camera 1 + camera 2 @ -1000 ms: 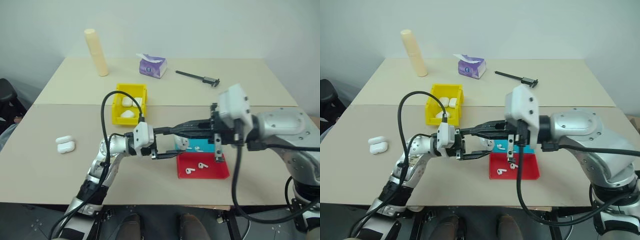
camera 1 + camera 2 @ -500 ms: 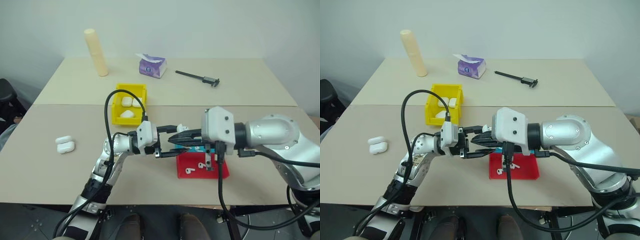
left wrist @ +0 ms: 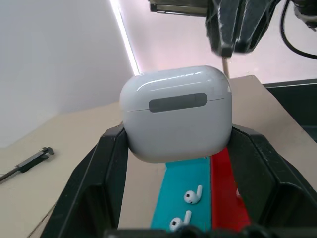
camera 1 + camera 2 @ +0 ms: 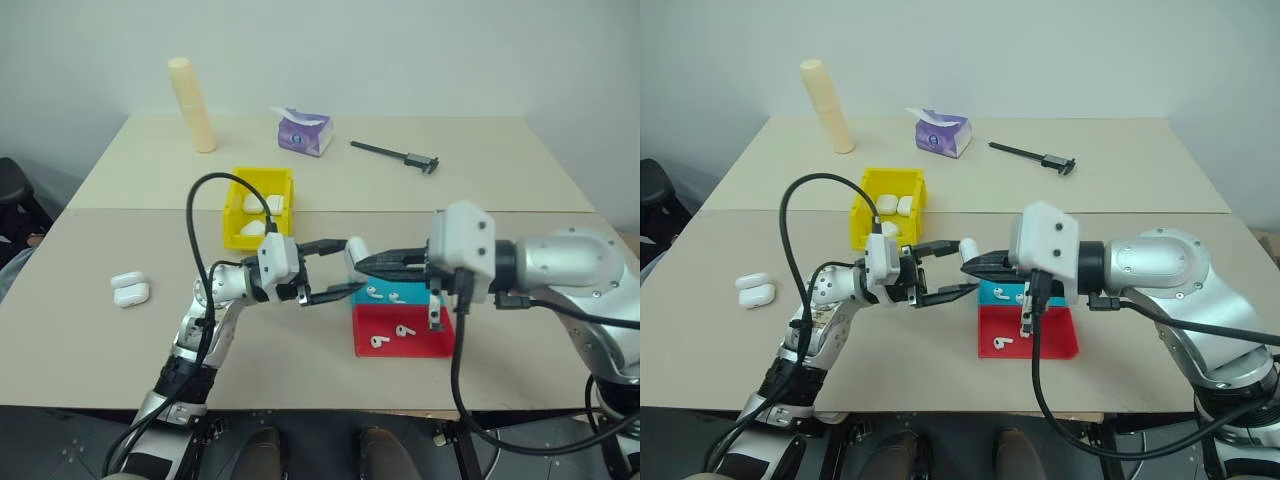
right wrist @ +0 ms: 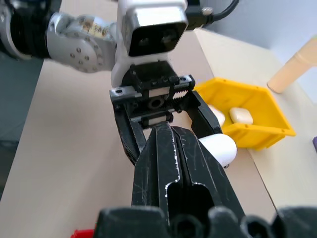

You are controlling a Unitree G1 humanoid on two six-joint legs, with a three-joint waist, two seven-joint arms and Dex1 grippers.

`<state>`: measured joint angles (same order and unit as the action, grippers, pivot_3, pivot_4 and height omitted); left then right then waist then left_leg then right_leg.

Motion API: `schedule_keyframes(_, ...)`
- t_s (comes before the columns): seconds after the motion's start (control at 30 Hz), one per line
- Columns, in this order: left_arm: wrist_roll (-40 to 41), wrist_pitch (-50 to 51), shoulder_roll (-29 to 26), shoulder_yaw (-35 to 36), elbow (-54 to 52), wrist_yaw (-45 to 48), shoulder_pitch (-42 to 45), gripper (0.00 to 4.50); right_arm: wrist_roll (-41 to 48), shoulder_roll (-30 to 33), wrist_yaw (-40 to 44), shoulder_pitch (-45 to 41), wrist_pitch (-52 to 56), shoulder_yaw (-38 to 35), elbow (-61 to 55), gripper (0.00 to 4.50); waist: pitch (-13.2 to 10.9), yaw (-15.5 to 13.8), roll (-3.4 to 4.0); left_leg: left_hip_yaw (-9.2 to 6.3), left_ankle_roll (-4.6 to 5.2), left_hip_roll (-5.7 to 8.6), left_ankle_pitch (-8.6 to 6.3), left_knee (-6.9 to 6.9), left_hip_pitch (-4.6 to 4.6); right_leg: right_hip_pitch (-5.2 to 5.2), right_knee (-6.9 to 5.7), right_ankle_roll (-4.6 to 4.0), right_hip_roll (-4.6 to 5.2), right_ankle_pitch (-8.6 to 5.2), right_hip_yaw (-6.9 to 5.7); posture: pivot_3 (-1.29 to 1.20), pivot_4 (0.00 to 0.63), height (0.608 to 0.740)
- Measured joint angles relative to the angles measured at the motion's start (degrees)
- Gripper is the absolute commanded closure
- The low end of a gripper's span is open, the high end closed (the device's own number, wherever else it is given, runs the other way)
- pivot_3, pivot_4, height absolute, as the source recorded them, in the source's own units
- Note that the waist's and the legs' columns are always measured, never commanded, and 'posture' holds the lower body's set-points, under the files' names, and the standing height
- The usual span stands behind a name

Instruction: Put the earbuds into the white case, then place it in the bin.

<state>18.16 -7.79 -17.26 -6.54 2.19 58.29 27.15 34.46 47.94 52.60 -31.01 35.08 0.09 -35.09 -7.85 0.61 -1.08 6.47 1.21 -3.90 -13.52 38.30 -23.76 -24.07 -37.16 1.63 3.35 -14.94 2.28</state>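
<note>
Two black fingers of the left gripper [image 4: 343,270] clamp the white case [image 3: 176,119] above the table [image 4: 90,330]; the right gripper [image 4: 362,263], pinched closed and empty, points at it.

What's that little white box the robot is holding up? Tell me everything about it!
The white case is small, glossy and rounded, like smooth plastic, with a grey strip on the side facing the left wrist camera. Its lid is closed. The left gripper pinches it between two black fingers, holding it in the air above the table, over the teal tray. The right gripper, shut, points at it.
</note>
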Motion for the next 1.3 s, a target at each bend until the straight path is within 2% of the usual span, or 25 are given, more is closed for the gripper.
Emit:
schedule_keyframes(0.07,-2.77,-0.7,0.59,1.49,1.76,-5.49,1.74,1.75,0.35,-0.04,-0.82,0.15,0.03,-1.44,0.7,4.48,-0.01,-0.11,-0.01,-0.01,0.0,0.01,0.0,0.01,0.0,0.01,0.0,0.01,0.0,0.01,0.0,0.0,0.15,0.74)
schedule_keyframes(0.17,-12.28,0.84,0.13,3.4,7.96,-19.18,9.89,1.75,-0.08,-0.05,-1.95,0.63,0.03,-2.05,2.09,4.48,-0.02,-0.75,-0.03,-0.02,0.0,0.04,0.0,0.05,-0.01,0.04,0.02,0.06,0.0,0.05,-0.02,0.0,0.15,0.74)
schedule_keyframes(0.3,-18.86,6.26,-1.49,4.62,17.59,-29.64,19.61,1.75,-1.12,-0.11,-2.35,1.8,-0.01,-1.88,3.09,4.48,-0.02,-1.09,-0.03,0.04,0.02,0.05,-0.01,0.03,-0.06,-0.02,0.08,0.07,0.01,0.05,-0.01,0.0,0.15,0.74)
schedule_keyframes(0.4,-20.97,10.66,-1.15,5.74,23.99,-36.01,23.19,1.75,-2.0,-0.21,-2.56,2.57,-0.06,-1.38,3.8,4.48,-0.02,-1.03,-0.03,0.06,0.02,0.04,-0.01,0.03,-0.07,-0.05,0.08,0.07,0.01,0.04,0.0,0.0,0.15,0.74)
schedule_keyframes(0.57,-23.82,15.18,-0.23,4.83,31.48,-41.3,23.83,1.75,-3.52,-0.24,-2.62,2.68,-0.13,-0.54,4.32,4.48,-0.04,-1.12,-0.07,0.28,-0.01,0.04,0.02,0.04,-0.09,-0.08,0.04,0.07,0.0,0.05,-0.05,0.0,0.15,0.74)
schedule_keyframes(0.6,-24.29,15.58,-0.25,4.54,32.25,-41.82,23.83,1.4,-3.83,-0.24,-2.62,2.81,-0.13,-0.54,4.33,4.5,-0.05,-1.14,-0.08,0.32,-0.02,0.04,0.01,0.04,-0.1,-0.07,0.05,0.07,0.0,0.05,-0.06,0.0,0.15,0.74)
schedule_keyframes(0.73,-24.55,17.08,-0.16,3.92,32.14,-40.27,23.83,0.1,-4.09,-0.23,-2.62,3.62,-0.13,-0.54,4.34,4.5,-0.05,-1.27,-0.08,0.36,-0.02,0.04,0.02,0.04,-0.13,-0.08,0.06,0.07,0.0,0.05,-0.06,0.0,0.15,0.74)
schedule_keyframes(0.9,-24.83,16.03,0.93,3.85,30.73,-41.98,23.65,0.04,-4.46,-0.16,-2.57,4.26,-0.13,-0.54,4.34,4.5,-0.05,-1.29,-0.08,0.36,-0.03,0.04,0.02,0.05,-0.12,-0.07,0.04,0.06,0.01,0.05,-0.06,0.0,0.15,0.74)
schedule_keyframes(1.0,-24.64,15.43,0.67,3.78,26.31,-40.43,21.83,0.04,-5.24,0.19,-2.28,4.51,-0.14,-0.54,4.45,4.5,-0.05,-1.13,-0.08,0.36,-0.03,0.04,0.02,0.04,-0.12,-0.08,0.04,0.06,0.0,0.05,-0.04,0.0,0.15,0.74)
schedule_keyframes(1.03,-23.47,15.46,0.38,3.92,24.64,-38.65,21.08,0.04,-5.45,0.22,-2.06,4.52,-0.17,-0.5,4.52,4.5,-0.05,-1.12,-0.08,0.37,-0.04,0.04,0.02,0.04,-0.12,-0.1,0.04,0.06,0.0,0.05,-0.04,0.0,0.15,0.74)
schedule_keyframes(1.17,-10.67,18.85,-4.71,5.65,10.54,-21.56,13.05,0.04,-6.39,2.95,0.49,5.47,-1.29,-0.85,5.51,4.5,-0.05,-0.68,-0.07,0.4,-0.09,-0.01,0.05,0.03,-0.09,-0.09,0.01,0.06,0.0,0.05,-0.02,0.0,0.15,0.74)
schedule_keyframes(1.3,-2.53,25.23,-13.98,6.4,-3.3,-9.94,3.48,0.04,-7.21,8.04,5.96,9.63,-4.81,-3.51,7.76,4.5,-0.05,-0.63,-0.07,0.38,-0.09,0.0,0.06,0.03,-0.03,-0.04,0.01,0.06,0.02,0.05,-0.01,0.0,0.15,0.74)
